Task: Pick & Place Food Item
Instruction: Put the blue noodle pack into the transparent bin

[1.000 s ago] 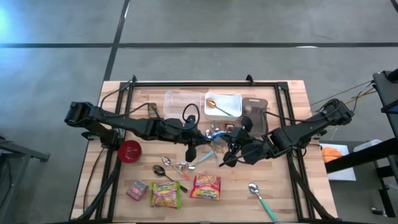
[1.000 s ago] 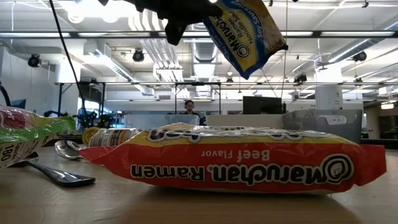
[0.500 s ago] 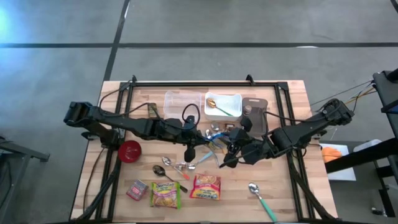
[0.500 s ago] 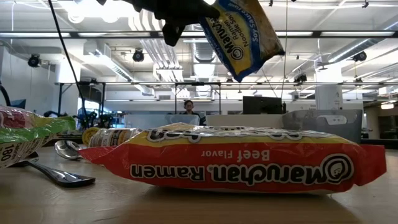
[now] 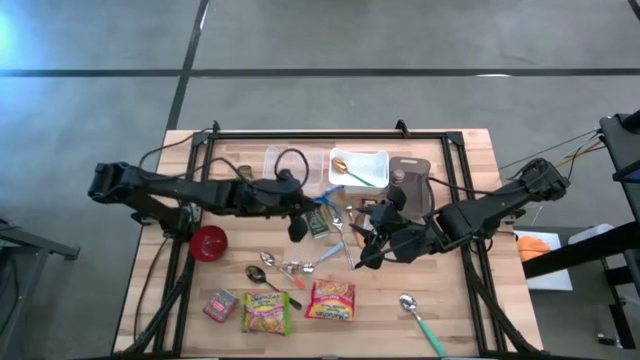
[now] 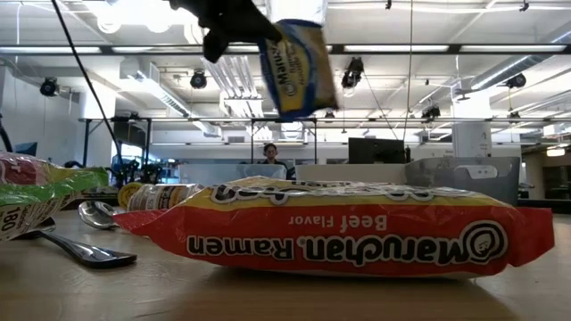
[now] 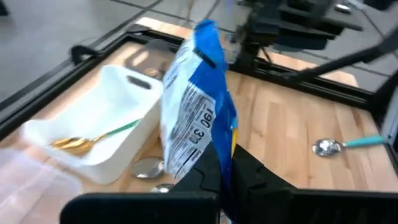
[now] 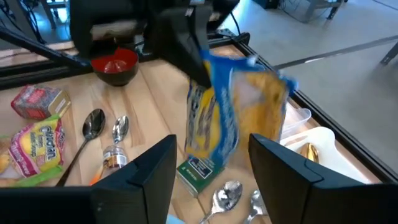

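Handover done: your right gripper (image 5: 362,238) has spread and let go; the left gripper (image 5: 300,222) alone pinches the noodle packet (image 6: 293,67), lifted beside the white tray (image 5: 362,157).

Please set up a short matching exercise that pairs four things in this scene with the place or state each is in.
Things:
1. blue ramen packet
2. gold spoon
3. red bowl
4. right gripper

Places or states:
A. lying in the white tray
B. open, holding nothing
C. gripped in the left gripper, off the table
D. on the table under the left arm

Pairs: 1-C, 2-A, 3-D, 4-B
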You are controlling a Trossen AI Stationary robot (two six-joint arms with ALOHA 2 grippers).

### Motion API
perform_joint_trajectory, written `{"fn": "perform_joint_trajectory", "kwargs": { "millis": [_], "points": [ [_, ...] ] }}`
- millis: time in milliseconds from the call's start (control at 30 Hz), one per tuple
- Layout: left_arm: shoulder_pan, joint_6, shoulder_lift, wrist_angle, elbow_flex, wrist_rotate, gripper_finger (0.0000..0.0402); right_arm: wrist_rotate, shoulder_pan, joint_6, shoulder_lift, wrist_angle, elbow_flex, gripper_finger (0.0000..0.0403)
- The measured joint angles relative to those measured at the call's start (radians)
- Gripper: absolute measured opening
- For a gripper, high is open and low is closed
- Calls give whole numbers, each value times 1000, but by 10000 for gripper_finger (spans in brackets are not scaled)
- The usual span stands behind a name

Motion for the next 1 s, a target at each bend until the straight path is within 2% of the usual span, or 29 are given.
{"fn": "perform_joint_trajectory", "kwargs": {
  "millis": [200, 333, 500, 700, 867, 1000],
  "points": [
    [63, -65, -74, -135, 0, -110, 0, 1, 1, 15, 0, 0, -3, 199],
    [144, -109, -99, -205, 0, -156, 0, 1, 1, 27, 0, -1, -11, 199],
    [277, -141, -101, -248, 0, -156, 0, 26, 1, 111, 0, -28, -45, 199],
    [412, -146, -99, -296, 0, -116, 0, 118, 2, 265, 0, -190, -81, 199],
    [470, -153, -96, -366, -9, -104, 0, 137, 2, 363, 0, -234, -136, 199],
    [486, -177, -85, -375, -29, -106, 0, 137, 0, 370, -8, -234, -156, 199]
  ]
}}
